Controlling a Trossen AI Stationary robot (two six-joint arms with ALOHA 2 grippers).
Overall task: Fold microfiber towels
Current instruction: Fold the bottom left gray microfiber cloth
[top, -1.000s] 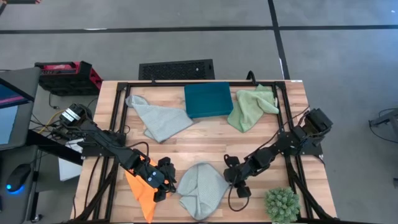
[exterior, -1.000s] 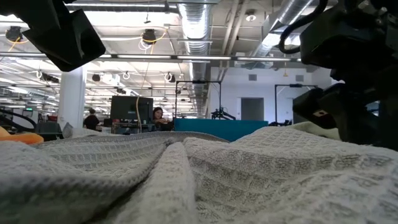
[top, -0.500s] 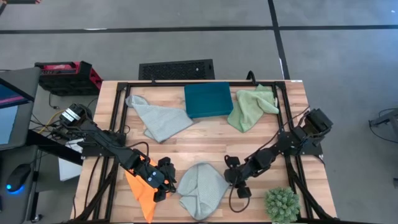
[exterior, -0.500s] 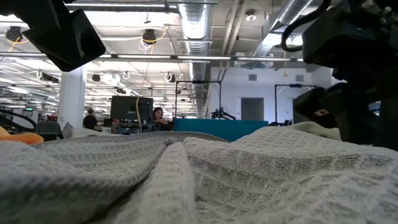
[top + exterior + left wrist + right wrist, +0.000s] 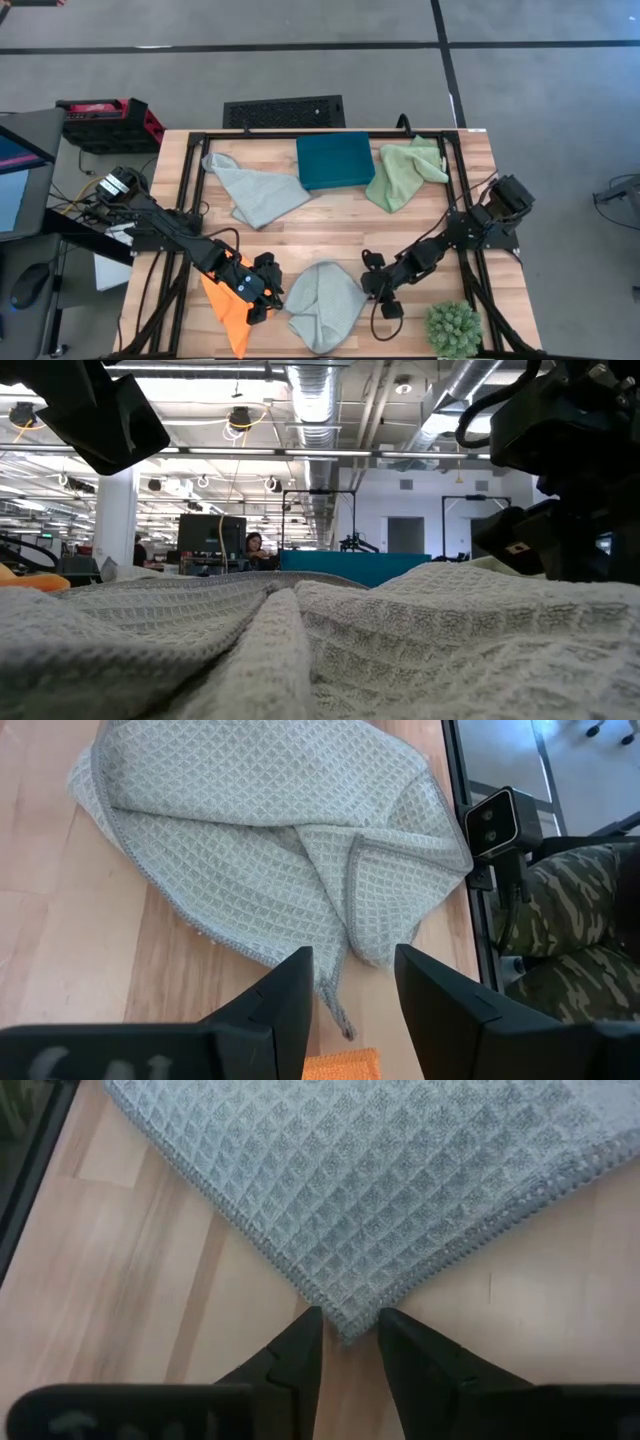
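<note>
Barely shifted, my right gripper (image 5: pixel 347 1342) straddles a corner of the blue-grey towel (image 5: pixel 322 303), fingers parted. Across that towel, my left gripper (image 5: pixel 353 990) hovers released.

- A large open-plan robotics lab or industrial workspace.
- Exposed ceiling ducts (image 5: pixel 318 400) and pipes run overhead, with rows of strip lights.
- White columns (image 5: pixel 117 510) stand in a wide, deep hall.
- Monitors (image 5: pixel 212 532) and workstations sit far back, where a person (image 5: pixel 254 547) is seated.
- The wooden surface (image 5: pixel 330 225) is ringed by a black metal frame (image 5: pixel 190 185) carrying two dark robot arms.
- The floor is grey concrete (image 5: pixel 300 70) marked with dark lines; a floor grille (image 5: pixel 284 111) lies behind the surface.
</note>
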